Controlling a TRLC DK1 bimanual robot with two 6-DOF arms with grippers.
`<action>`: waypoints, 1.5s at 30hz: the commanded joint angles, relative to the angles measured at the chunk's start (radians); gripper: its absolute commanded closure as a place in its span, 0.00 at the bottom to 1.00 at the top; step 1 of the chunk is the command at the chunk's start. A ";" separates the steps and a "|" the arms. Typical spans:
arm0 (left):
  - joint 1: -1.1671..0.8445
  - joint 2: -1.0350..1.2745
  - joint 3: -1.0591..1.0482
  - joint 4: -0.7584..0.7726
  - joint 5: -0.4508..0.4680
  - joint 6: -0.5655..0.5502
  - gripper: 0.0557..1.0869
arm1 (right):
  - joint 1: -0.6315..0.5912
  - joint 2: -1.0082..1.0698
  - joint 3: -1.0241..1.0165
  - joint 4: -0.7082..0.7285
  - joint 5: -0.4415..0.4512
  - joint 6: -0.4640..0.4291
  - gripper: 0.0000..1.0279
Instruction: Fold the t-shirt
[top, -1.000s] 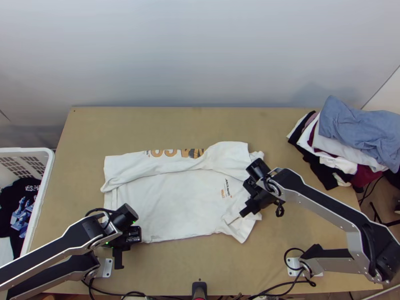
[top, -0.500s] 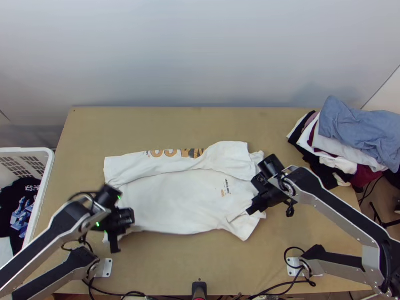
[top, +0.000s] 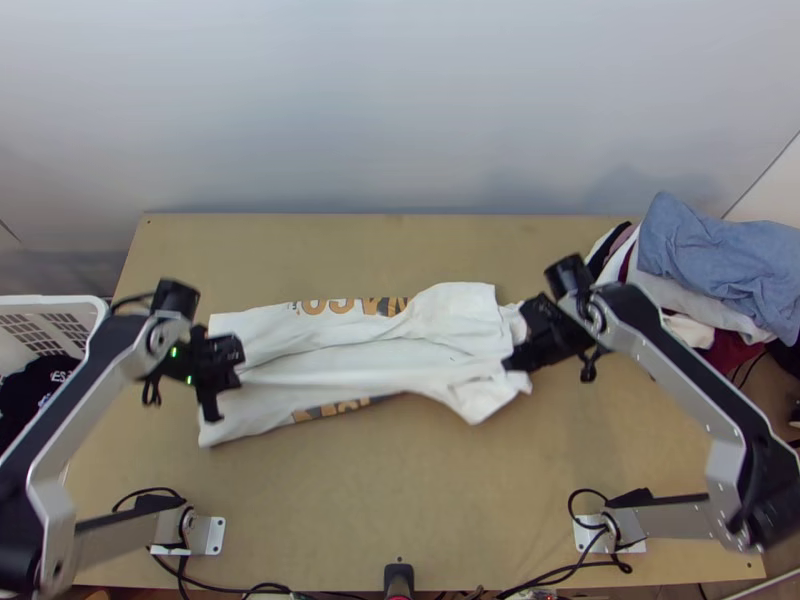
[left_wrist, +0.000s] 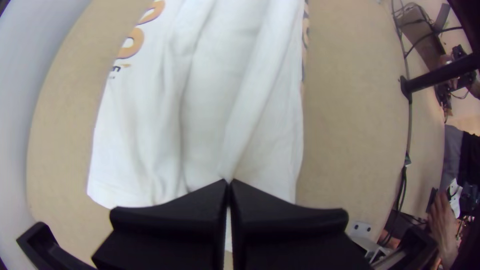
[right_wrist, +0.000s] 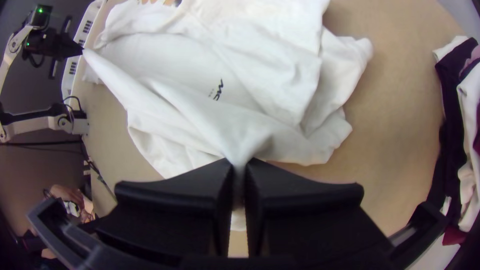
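At the t-shirt (top: 445, 310), left arm (top: 85, 408) bent

Top view tally: we count one t-shirt (top: 450, 310), one table (top: 400, 520), one white basket (top: 97, 308) and one pile of clothes (top: 720, 260), its garments too overlapped for us to total. We log two arms, left arm (top: 80, 415) and right arm (top: 690, 385), with one gripper apiece: left gripper (top: 232, 380), right gripper (top: 515, 365). Also recorded: two mounting plates (top: 214, 535).
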 joint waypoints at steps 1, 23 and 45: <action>0.045 0.279 0.256 0.012 0.003 0.016 0.95 | -0.104 0.153 0.159 -0.012 -0.039 -0.014 0.97; -0.035 0.610 0.417 0.153 -0.111 0.074 0.95 | -0.170 0.321 0.189 0.077 -0.037 -0.062 0.90; 0.188 0.578 0.675 0.224 -0.112 -0.021 0.04 | -0.234 0.368 0.307 0.052 -0.017 0.015 0.13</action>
